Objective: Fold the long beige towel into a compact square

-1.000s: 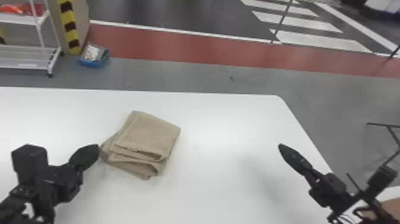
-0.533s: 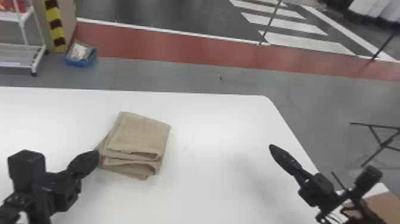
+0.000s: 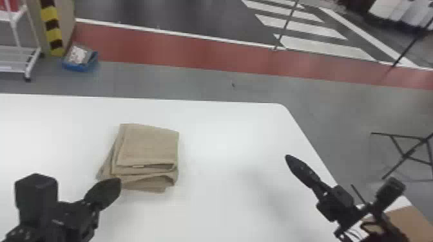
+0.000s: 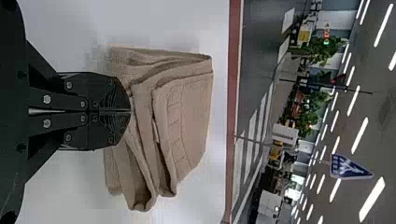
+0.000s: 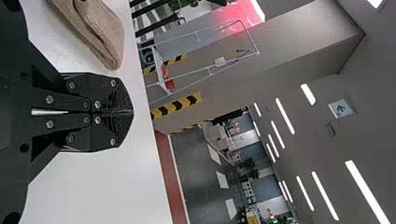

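While the left hand (image 3: 118,182) crowds the towel (image 3: 149,145), a rack (image 3: 14,58) stands beyond.

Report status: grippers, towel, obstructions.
Towel folded, layers uneven. Left gripper shut at its near-left edge, possibly in the way. Right gripper shut, off to the right.

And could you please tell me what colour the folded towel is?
The towel is beige, showing best in the head view.
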`<act>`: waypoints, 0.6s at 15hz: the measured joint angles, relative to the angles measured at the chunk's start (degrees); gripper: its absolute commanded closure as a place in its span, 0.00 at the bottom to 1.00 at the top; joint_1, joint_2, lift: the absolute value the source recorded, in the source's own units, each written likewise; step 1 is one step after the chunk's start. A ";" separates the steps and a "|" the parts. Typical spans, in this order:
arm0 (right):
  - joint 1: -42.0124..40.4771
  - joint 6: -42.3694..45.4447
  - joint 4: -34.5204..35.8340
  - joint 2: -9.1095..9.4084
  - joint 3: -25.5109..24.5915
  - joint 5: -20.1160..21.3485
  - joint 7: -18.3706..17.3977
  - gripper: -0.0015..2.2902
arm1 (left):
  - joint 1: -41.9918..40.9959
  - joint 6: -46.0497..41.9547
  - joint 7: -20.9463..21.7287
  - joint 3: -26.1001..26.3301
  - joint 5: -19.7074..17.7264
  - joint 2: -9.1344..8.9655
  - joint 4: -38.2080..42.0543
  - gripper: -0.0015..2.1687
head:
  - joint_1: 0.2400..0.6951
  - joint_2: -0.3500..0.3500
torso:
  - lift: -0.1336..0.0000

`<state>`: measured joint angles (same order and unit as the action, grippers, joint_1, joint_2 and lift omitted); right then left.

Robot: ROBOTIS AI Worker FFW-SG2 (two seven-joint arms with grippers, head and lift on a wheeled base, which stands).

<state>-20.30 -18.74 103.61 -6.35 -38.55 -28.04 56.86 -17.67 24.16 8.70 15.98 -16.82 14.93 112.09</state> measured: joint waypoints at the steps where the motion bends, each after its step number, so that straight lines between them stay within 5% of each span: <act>1: -0.02 -0.08 0.16 0.02 -0.04 -0.16 0.00 0.72 | -0.17 0.41 -0.64 0.44 0.28 -0.11 0.43 0.87 | 1.00 0.00 | 0.07; 5: -0.67 -0.21 0.75 0.03 -0.66 -0.67 0.16 0.72 | 1.83 -8.56 -7.52 0.48 2.20 -0.50 -2.82 0.87 | 1.00 0.00 | 0.07; 9: -0.79 -0.36 0.76 0.03 -1.23 -0.69 0.26 0.72 | 4.65 -12.28 -8.71 0.08 4.68 -0.29 -8.29 0.87 | 1.00 0.00 | 0.07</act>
<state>-21.10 -19.09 104.36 -6.33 -39.77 -28.72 57.12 -13.02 11.89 0.00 16.06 -12.15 14.64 103.80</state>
